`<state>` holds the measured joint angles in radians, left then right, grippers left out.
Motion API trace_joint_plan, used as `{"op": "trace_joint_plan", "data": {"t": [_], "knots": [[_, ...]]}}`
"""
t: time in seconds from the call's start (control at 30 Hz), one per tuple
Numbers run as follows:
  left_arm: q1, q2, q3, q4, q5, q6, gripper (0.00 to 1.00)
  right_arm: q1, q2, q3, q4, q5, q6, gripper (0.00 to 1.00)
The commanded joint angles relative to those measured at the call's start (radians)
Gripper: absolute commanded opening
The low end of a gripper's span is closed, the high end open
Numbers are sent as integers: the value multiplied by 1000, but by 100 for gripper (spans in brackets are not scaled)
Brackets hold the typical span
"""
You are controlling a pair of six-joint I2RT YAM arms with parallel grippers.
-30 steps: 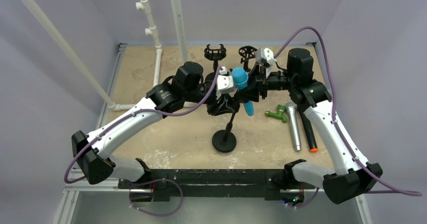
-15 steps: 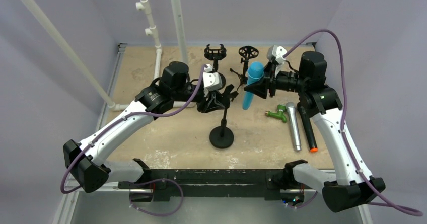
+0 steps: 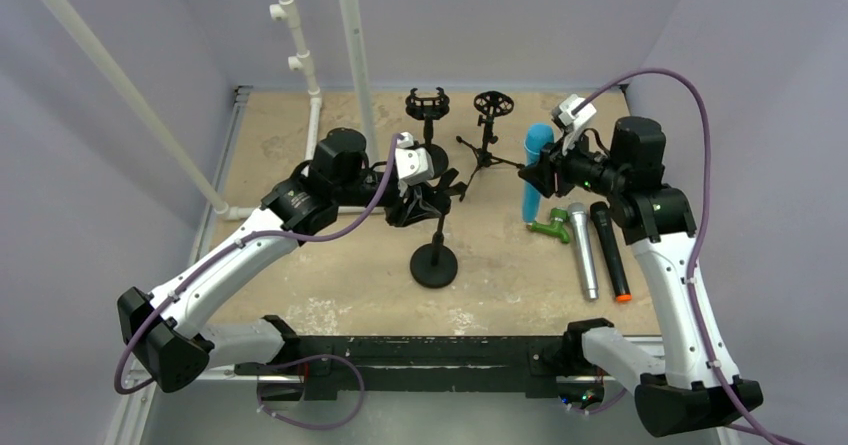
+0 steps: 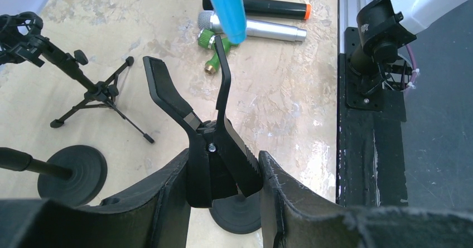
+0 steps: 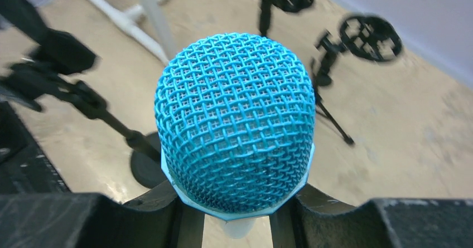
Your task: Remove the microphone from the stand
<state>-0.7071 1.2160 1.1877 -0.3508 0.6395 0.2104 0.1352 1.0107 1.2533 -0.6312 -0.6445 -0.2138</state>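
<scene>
Here, we hold the blue microphone (image 5: 234,120) in our right gripper (image 5: 237,217), its fingers closed around the body just under the mesh head, which rises above them. The microphone is clear of the stand (image 3: 434,265), which sits well apart to that gripper's left. Our left gripper (image 4: 223,195) is clamped on the stand's black clip (image 4: 167,89). Below the right gripper, a silver microphone (image 3: 583,255) and a black microphone (image 3: 610,255) lie on the tabletop (image 3: 330,265).
</scene>
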Motion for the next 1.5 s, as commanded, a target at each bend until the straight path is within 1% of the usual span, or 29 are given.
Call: {"op": "trace_joint_plan", "data": {"t": [0.0, 0.07, 0.23, 0.37, 0.43, 0.6, 0.7, 0.9, 1.0, 1.47], "knots": [[4, -39, -10, 61, -14, 16, 0, -16, -14, 38, -183, 327, -64, 0], [4, -42, -12, 60, -14, 19, 0, -21, -13, 25, -231, 405, -70, 0], [5, -41, -13, 58, -9, 16, 0, -56, 11, -3, -329, 527, -80, 0], [4, -43, -13, 52, -9, 16, 0, -125, 55, -22, -386, 563, -129, 0], [5, -46, -13, 50, -8, 16, 0, -198, 87, -20, -408, 550, -170, 0], [4, -53, -13, 46, -2, 19, 0, -431, 198, 11, -451, 475, -296, 0], [4, -57, -16, 44, 2, 22, 0, -539, 273, 27, -457, 461, -374, 0], [4, -60, -19, 44, 5, 24, 0, -684, 435, 60, -437, 485, -492, 0], [4, -59, -20, 47, 5, 25, 0, -716, 490, 57, -401, 513, -519, 0], [4, -59, -20, 39, 3, 31, 0, -720, 707, -14, -233, 586, -511, 0]]}}
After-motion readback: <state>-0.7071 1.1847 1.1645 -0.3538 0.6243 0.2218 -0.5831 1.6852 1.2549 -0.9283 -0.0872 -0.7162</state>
